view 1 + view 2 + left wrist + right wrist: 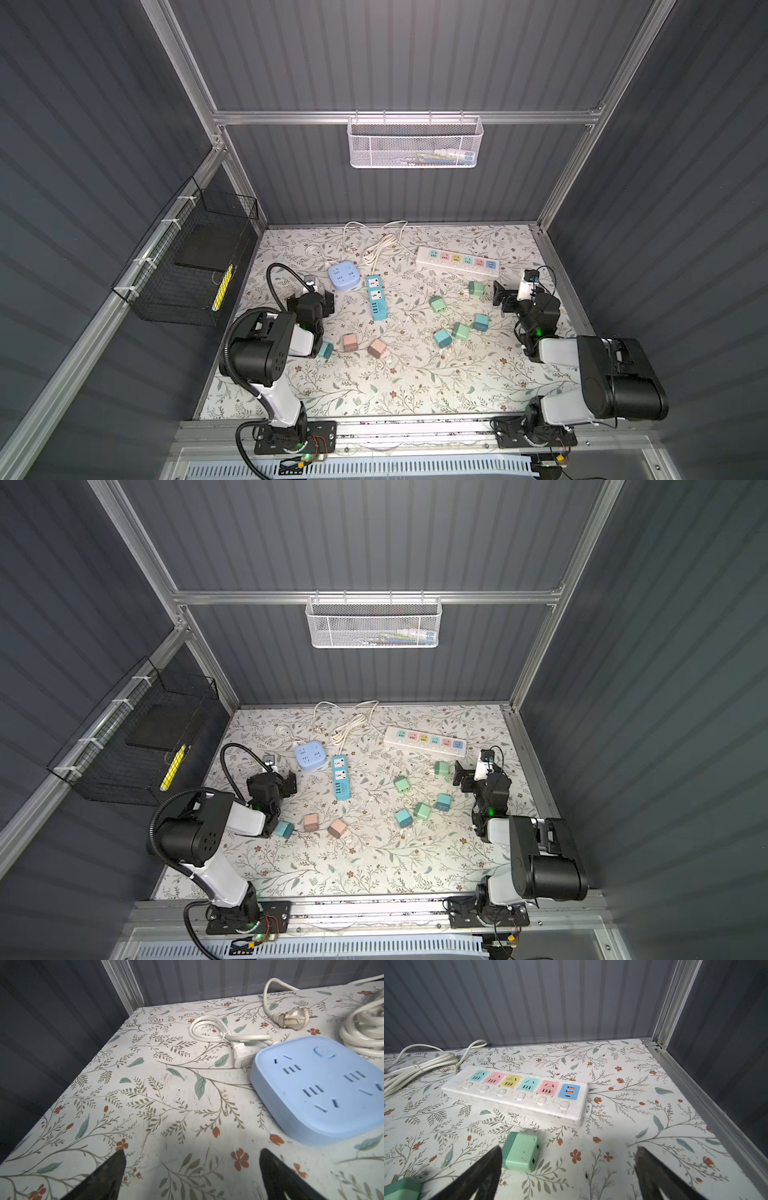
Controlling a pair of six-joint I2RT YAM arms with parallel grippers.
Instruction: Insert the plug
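Jaws wide beside green plug (521,1153)

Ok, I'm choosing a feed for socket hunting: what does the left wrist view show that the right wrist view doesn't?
Left wrist only: the blue square socket block and a tied white cord ending in a plug. Right wrist only: the white power strip with coloured outlets and a green adapter near it. Both: the floral tabletop and an open, empty gripper, the left gripper and the right gripper.
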